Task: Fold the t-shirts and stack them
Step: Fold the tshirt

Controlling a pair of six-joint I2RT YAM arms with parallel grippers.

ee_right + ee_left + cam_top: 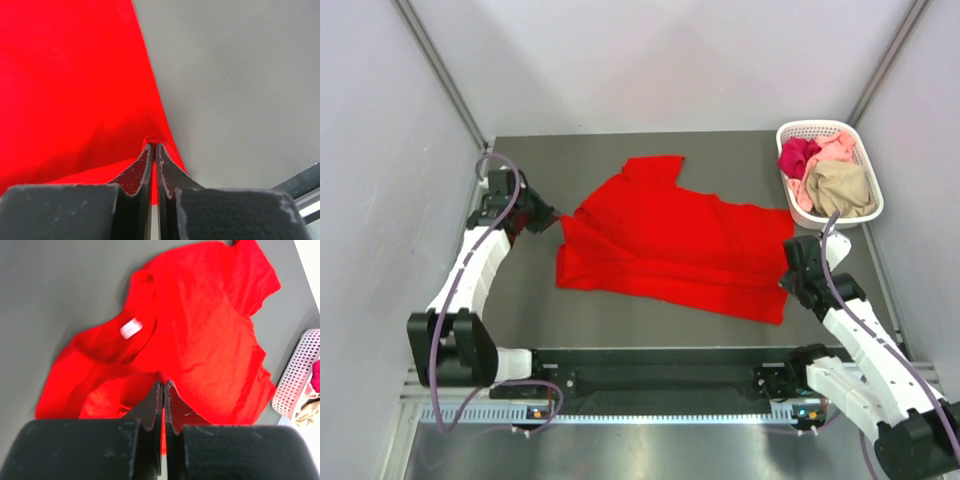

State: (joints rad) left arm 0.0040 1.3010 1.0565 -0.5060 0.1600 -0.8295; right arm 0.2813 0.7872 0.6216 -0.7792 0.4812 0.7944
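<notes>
A bright red t-shirt lies spread and rumpled across the middle of the grey table, with its white neck label showing in the left wrist view. My left gripper is shut on the shirt's left edge, with red cloth pinched between the fingertips. My right gripper is shut on the shirt's right corner near its edge. A magenta shirt, a pale pink shirt and a tan shirt lie bunched in the basket.
A white plastic lattice basket stands at the table's far right corner and also shows in the left wrist view. Grey walls enclose the table on three sides. A black rail runs along the near edge between the arm bases.
</notes>
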